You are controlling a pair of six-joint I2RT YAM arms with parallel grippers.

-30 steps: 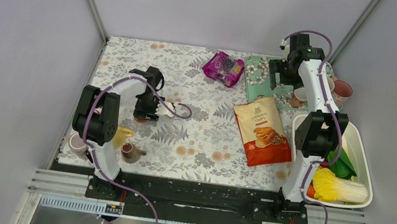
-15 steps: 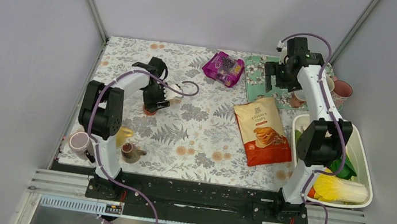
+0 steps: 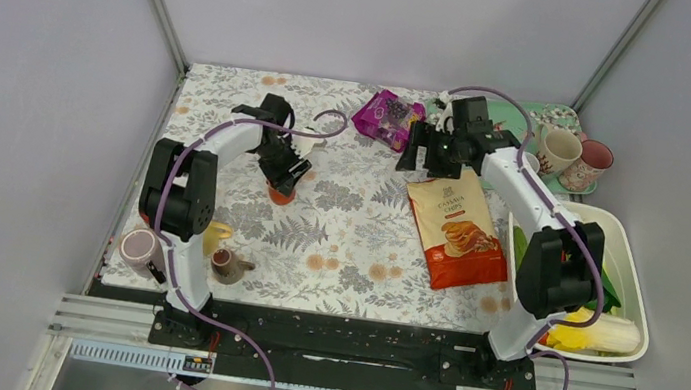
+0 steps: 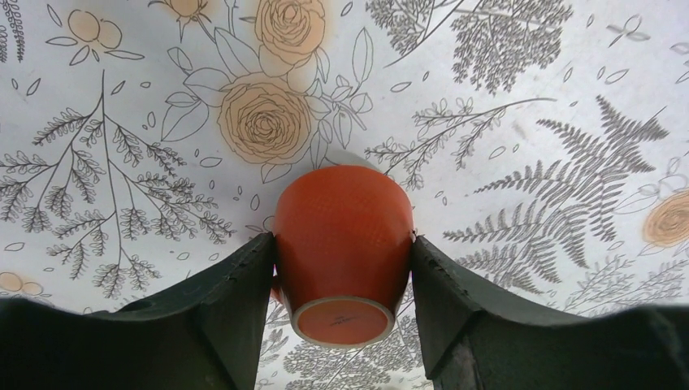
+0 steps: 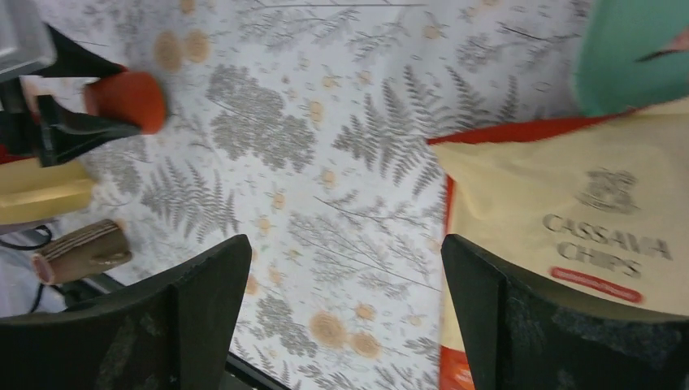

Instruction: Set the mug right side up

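An orange mug (image 4: 341,236) sits between the fingers of my left gripper (image 4: 341,241), which is shut on its sides. Its pale-rimmed base (image 4: 341,321) faces the wrist camera and its mouth points away toward the floral cloth. In the top view the mug (image 3: 282,193) hangs under the left gripper (image 3: 282,175), left of the table's centre. My right gripper (image 3: 425,160) hovers over the cloth by the top of the chips bag. Its jaws stand wide with nothing between them (image 5: 345,244). The right wrist view catches the mug (image 5: 126,99) at the far left.
A cassava chips bag (image 3: 458,228) lies right of centre, with a purple snack bag (image 3: 389,118) behind it. On a teal tray (image 3: 559,112) at the back right stand three cups (image 3: 557,150). A white basin (image 3: 642,325) holds vegetables. A pink cup (image 3: 138,248) and a brown mug (image 3: 227,262) sit front left.
The left gripper has carried the orange mug a little right and turned it. The right arm has swung left from over the teal tray to the table's middle.
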